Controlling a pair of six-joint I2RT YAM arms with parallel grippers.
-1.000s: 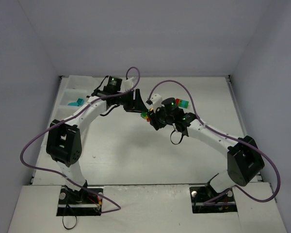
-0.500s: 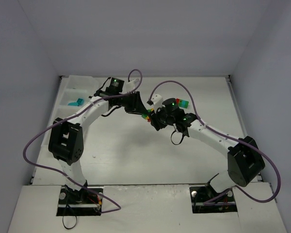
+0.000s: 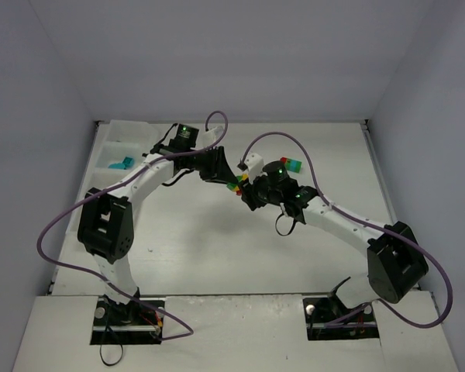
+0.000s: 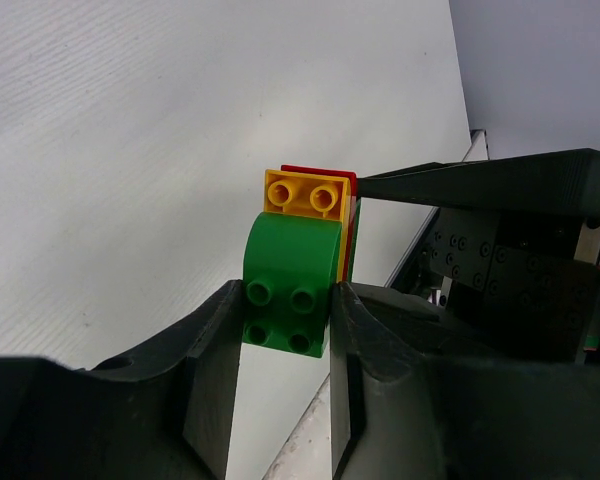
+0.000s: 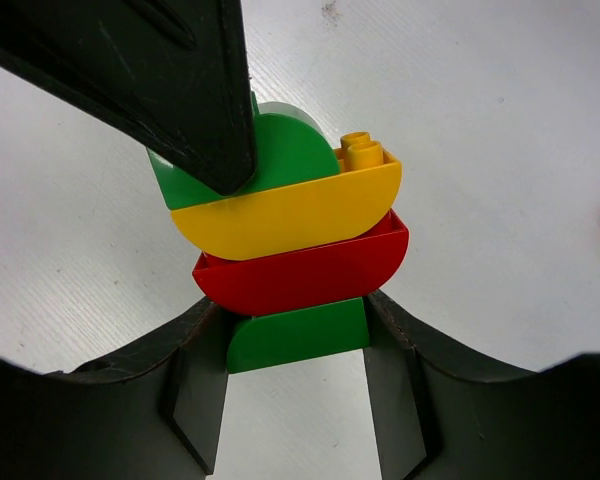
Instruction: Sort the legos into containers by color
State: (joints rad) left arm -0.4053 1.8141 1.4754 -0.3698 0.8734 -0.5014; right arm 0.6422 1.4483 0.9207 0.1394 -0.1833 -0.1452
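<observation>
While left gripper (image 4: 287, 302) clamps studded green brick (image 4: 290, 255), right gripper (image 5: 297, 320) clamping smooth green half-round (image 5: 280, 347), one glossy clump (image 5: 295, 215).

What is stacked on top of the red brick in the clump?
On the red brick sits a yellow brick, then a green brick. A finger of the left gripper covers the green one's left side.

left arm (image 3: 139, 183) and right arm (image 3: 338, 222) bent inward, left claw (image 4: 285, 310) and right claw (image 5: 295, 340) clamped
</observation>
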